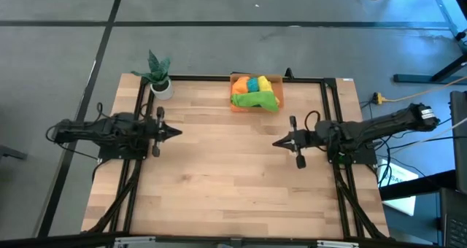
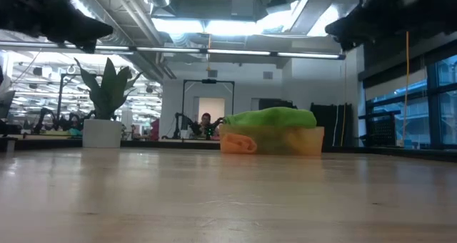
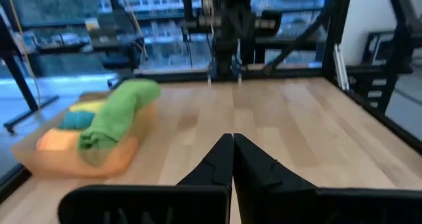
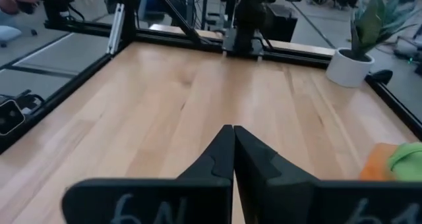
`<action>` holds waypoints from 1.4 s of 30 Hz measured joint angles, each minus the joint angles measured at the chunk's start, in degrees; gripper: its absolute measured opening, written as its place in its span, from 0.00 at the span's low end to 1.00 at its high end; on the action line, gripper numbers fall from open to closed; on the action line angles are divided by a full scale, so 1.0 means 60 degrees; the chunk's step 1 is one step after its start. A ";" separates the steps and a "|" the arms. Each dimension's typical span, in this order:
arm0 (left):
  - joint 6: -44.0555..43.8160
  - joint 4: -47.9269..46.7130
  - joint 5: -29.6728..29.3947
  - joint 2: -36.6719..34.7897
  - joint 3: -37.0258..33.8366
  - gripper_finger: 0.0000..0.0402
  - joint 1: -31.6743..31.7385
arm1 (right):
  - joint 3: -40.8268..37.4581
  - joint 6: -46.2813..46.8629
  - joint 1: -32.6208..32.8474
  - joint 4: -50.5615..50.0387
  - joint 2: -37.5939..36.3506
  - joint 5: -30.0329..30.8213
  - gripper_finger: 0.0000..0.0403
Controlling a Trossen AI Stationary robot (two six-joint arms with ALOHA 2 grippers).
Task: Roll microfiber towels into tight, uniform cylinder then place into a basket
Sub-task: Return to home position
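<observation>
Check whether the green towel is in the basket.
In: the green towel lies atop the other towels inside the basket, rising above its rim.

You can see only two faint hand-drawn markings (image 4: 128, 207), on the body of the right gripper (image 4: 232, 128). One looks like "6N", though not surely. Nothing else is legible.

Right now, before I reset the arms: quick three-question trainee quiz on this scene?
1. True or false: the green towel lies topmost in the basket.
2. Pick one: the left end effector and right end effector are A) open, B) shut and empty, C) shut on towels.
3. What stands at the table's far left corner?

Key: 1 true; 2 B; 3 potted plant.
</observation>
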 joint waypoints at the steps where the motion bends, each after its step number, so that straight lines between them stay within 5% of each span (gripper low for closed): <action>1: 0.0010 0.0016 0.0000 -0.0282 -0.0124 0.00 0.0000 | -0.0200 0.0001 -0.0002 0.0260 -0.0033 -0.0039 0.02; 4: 0.0267 -0.0146 -0.0047 -0.1064 -0.0511 0.00 0.0000 | -0.0798 0.0057 -0.0003 0.0889 -0.0062 -0.0055 0.02; 20: 0.0333 0.0389 -0.0995 -0.1084 -0.1289 0.00 -0.0004 | -0.3524 0.0989 -0.0051 0.4092 -0.0056 -0.0442 0.02; 30: -0.0466 0.0301 -0.1009 -0.1079 -0.1289 0.03 0.0000 | -0.3587 0.0394 -0.0047 0.4104 -0.0038 -0.1195 0.02; 42: -0.0495 0.0303 -0.1009 -0.1080 -0.1284 0.01 0.0000 | -0.3584 -0.0725 -0.0051 0.3656 -0.0034 -0.0090 0.02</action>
